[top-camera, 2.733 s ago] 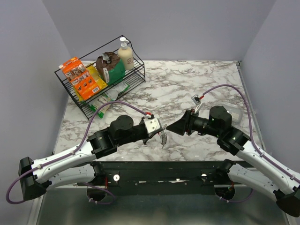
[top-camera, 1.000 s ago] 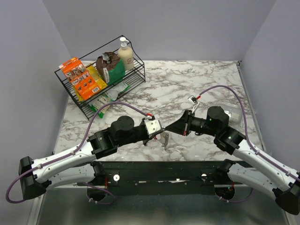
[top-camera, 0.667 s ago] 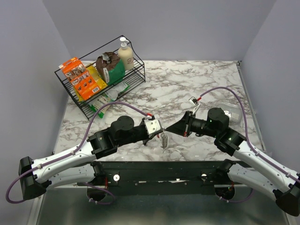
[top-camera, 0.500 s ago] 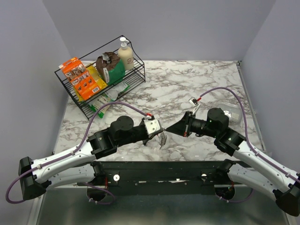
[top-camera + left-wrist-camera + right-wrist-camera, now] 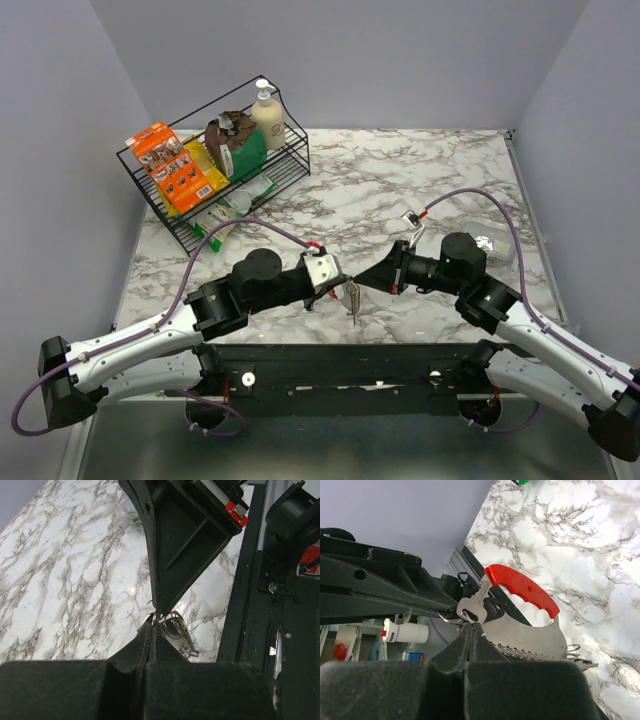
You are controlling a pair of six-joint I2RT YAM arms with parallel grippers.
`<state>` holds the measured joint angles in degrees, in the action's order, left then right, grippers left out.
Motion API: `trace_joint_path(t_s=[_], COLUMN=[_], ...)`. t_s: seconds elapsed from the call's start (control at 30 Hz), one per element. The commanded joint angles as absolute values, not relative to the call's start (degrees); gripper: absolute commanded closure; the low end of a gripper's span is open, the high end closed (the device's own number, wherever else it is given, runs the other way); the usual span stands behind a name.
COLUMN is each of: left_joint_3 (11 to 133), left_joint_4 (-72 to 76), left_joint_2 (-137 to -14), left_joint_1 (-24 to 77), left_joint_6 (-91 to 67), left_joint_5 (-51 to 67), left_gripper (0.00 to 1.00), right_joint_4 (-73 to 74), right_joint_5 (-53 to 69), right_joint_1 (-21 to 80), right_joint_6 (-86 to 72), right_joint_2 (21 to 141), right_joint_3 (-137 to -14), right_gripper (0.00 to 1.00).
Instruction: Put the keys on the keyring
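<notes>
Keyring (image 5: 351, 297) dangling where tips meet, left jaws and right jaws pinching it

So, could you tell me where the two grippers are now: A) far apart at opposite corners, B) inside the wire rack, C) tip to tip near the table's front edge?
C: the left gripper and the right gripper meet tip to tip, with the keyring hanging between them.
</notes>
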<state>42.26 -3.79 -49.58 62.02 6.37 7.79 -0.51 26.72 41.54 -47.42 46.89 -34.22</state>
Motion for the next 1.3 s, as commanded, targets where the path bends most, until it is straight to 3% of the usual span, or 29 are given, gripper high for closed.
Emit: trace_joint_path(t_s=[0.0, 0.47, 0.67, 0.77, 0.9, 1.0, 1.2, 1.27], left_joint_3=[42.5, 42.5, 42.5, 42.5, 42.6, 42.6, 41.7, 41.6], left_joint_4=[3.9, 3.8, 3.3, 3.0, 2.4, 2.4, 3.1, 3.3], left_joint_2=[-48.8, -48.7, -48.0, -47.7, -47.5, -47.5, -47.5, -47.4], left_joint_1=[62.1, 62.1, 62.2, 62.2, 62.2, 62.2, 62.1, 62.2], left_joint_6=[5.3, 5.2, 5.3, 5.4, 5.5, 5.5, 5.2, 5.2], left_joint_5=[9.8, 9.9, 9.1, 8.9, 8.3, 8.2, 8.4, 8.5], left_gripper=[1.0, 1.0, 1.0, 1.0, 1.0, 1.0, 1.0, 1.0], right_joint_4=[-1.6, -3.7, -3.6, -3.6, -3.3, -2.6, -1.2, -1.1], right_joint_5=[28.5, 29.4, 28.9, 27.9, 26.4, 25.2, 23.5, 23.5], right_joint_1=[41.4, 41.3, 41.3, 41.4, 41.3, 41.3, 41.3, 41.3], right_joint_6=[-46.3, -46.6, -46.6, -46.5, -46.1, -44.9, -42.8, -42.0], right_joint_2=[47.6, 47.3, 45.6, 44.3, 42.0, 40.0, 37.6, 37.4], right_joint_3=[-32.6, -31.8, -31.6, -31.2, -30.7, -30.8, -31.3, -31.6], right_gripper=[1.0, 0.99, 0.92, 0.77, 0.46, 0.3, 0.02, 0.0])
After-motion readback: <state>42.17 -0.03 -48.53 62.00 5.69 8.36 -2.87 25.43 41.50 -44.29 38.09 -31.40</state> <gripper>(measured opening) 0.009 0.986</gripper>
